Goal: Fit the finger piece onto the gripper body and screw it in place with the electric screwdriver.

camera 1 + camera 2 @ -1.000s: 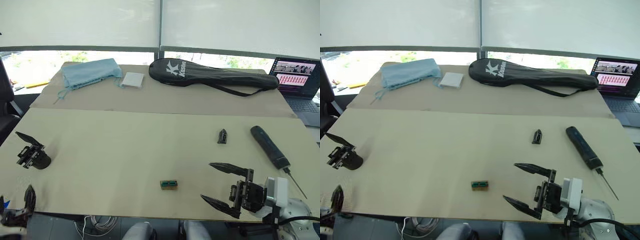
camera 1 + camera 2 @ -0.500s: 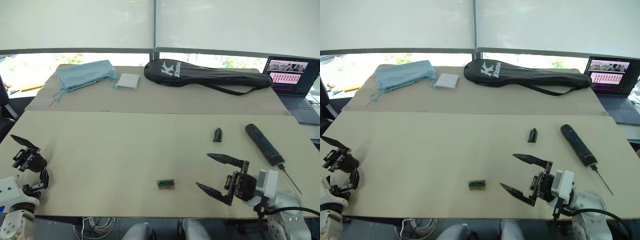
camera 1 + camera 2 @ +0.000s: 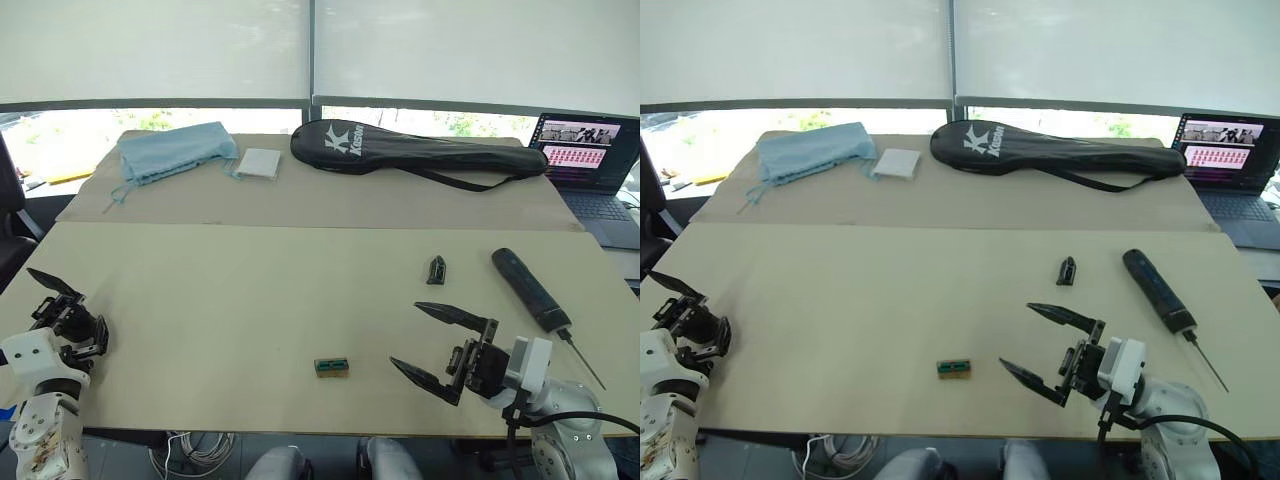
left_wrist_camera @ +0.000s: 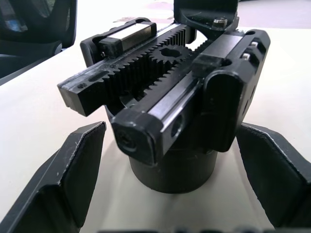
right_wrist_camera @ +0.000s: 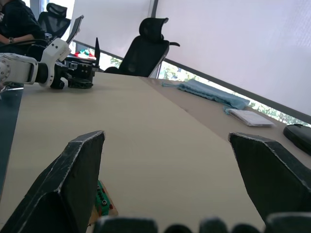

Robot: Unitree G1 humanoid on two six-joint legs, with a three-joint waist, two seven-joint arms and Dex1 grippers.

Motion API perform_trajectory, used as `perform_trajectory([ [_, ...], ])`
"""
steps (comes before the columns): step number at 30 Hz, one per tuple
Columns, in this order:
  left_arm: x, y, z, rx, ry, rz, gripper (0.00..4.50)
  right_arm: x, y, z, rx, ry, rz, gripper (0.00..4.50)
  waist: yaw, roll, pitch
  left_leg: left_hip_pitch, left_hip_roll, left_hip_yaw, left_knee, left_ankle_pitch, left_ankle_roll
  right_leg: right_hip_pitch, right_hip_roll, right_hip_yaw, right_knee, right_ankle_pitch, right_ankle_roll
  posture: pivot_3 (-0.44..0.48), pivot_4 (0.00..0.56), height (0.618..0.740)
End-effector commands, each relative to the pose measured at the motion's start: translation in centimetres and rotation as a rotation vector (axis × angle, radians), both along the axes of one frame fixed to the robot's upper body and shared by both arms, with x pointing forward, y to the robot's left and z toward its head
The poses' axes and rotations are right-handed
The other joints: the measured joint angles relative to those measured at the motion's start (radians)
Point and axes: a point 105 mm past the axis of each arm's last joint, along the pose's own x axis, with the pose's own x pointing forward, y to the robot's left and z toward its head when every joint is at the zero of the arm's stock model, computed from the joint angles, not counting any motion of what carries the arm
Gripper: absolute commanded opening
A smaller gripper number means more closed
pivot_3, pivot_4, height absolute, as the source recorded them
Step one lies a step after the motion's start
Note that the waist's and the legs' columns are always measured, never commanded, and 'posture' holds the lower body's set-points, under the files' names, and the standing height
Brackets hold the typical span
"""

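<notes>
The gripper body (image 4: 170,92), a chunky black mechanism with toothed racks on a round base, stands near the table's left front edge (image 3: 62,308), its pointed finger sticking up. My left gripper (image 3: 72,332) is open, one finger on each side of the gripper body, with gaps showing between them. The finger piece (image 3: 436,269) lies on the table right of centre. Just right of it lies the electric screwdriver (image 3: 530,290), bit toward the front edge. My right gripper (image 3: 405,335) hovers open and empty in front of the finger piece.
A small green-brown box (image 3: 332,367) lies left of my right gripper. On the back table are a black racket bag (image 3: 420,150), a blue cloth (image 3: 175,148) and a white pad (image 3: 258,163). A laptop (image 3: 590,160) sits far right. Office chairs (image 5: 146,46) stand beyond the left side.
My left arm has moved in from the front edge and its open fingers now flank the gripper body. The right gripper has edged slightly left. The camera shifted.
</notes>
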Motion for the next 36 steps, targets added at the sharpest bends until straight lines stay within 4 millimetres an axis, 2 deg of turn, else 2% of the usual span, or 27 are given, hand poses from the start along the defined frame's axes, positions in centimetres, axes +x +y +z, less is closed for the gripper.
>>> perform_trajectory([
  [1,-0.2,0.0,-0.9,-0.012,0.027,-0.002,3.12,-0.4,0.2,1.1,-0.007,-0.050,0.008,4.50,0.000,0.001,0.000,0.000,0.000,0.000,0.000,0.000,0.000,0.000,-0.001,0.000,0.000,0.000,0.000,0.000,0.150,0.740],
  [3,-0.3,0.0,-1.1,-0.026,0.020,-0.006,2.26,-0.5,0.2,1.1,-0.011,-0.050,0.005,4.50,-0.001,0.001,-0.001,0.000,0.000,0.000,0.000,0.000,0.000,0.000,-0.002,0.000,0.000,0.000,0.000,0.000,0.150,0.740],
  [7,-0.1,-0.8,-0.5,-0.068,-0.058,-0.054,2.28,-0.8,-0.1,1.0,-0.025,-0.036,0.005,4.50,0.000,0.002,-0.001,0.000,0.000,0.000,0.000,0.000,0.000,0.000,-0.002,0.000,0.000,0.000,0.000,0.000,0.150,0.740],
  [9,0.4,-1.7,0.5,-0.072,-0.106,-0.111,2.28,-0.7,-0.4,1.1,-0.034,-0.033,0.002,4.50,0.000,0.002,-0.001,0.000,0.000,0.000,0.000,0.000,0.000,0.000,-0.003,0.000,0.000,0.000,0.000,0.000,0.150,0.740],
  [13,2.6,-6.3,5.0,-0.006,-0.245,-0.380,2.28,-1.0,-1.6,1.2,-0.066,-0.018,-0.020,4.50,0.015,-0.004,0.002,-0.002,-0.001,-0.001,0.001,0.000,0.000,0.000,-0.006,0.000,-0.001,0.000,0.001,0.000,0.150,0.740],
  [17,3.9,-10.3,6.8,0.047,-0.247,-0.578,2.28,-1.9,-2.3,0.6,-0.086,0.018,-0.033,4.50,0.015,-0.014,0.003,-0.004,-0.001,-0.004,0.002,0.000,0.000,0.000,-0.004,-0.001,-0.002,0.000,0.000,0.000,0.150,0.740],
  [20,4.8,-14.8,7.8,0.118,-0.224,-0.790,2.28,-2.7,-3.2,0.1,-0.109,0.043,-0.062,4.50,0.011,-0.014,0.004,-0.005,-0.001,-0.003,0.002,0.000,0.000,0.000,-0.004,-0.001,-0.002,0.000,0.000,0.000,0.150,0.740],
  [25,5.5,-22.7,7.0,0.282,-0.152,-1.144,2.28,-3.9,-3.7,-0.1,-0.117,0.076,-0.090,4.50,0.010,-0.009,0.005,-0.005,-0.001,-0.002,0.001,0.000,0.000,0.001,-0.003,-0.001,-0.002,0.000,0.000,0.000,0.150,0.740],
  [28,5.8,-25.9,6.4,0.301,-0.139,-1.252,2.28,-4.3,-3.4,0.0,-0.111,0.088,-0.094,4.50,0.002,-0.007,0.005,-0.005,-0.001,-0.001,0.001,0.000,0.000,0.001,-0.002,0.000,-0.001,0.000,0.000,0.000,0.150,0.740],
  [31,6.0,-28.4,6.0,0.298,-0.144,-1.321,2.28,-4.7,-2.9,0.4,-0.104,0.088,-0.106,4.50,-0.004,-0.007,0.005,-0.005,0.000,-0.002,0.001,0.001,-0.002,0.000,-0.002,0.001,-0.001,0.000,0.000,0.000,0.150,0.740],
  [36,6.4,-31.2,4.7,0.305,-0.119,-1.376,2.28,-5.2,-2.3,0.7,-0.096,0.093,-0.117,4.50,-0.008,-0.007,0.005,-0.005,0.001,-0.002,0.001,0.001,-0.002,0.000,-0.002,0.002,-0.001,0.000,-0.001,0.000,0.150,0.740],
])
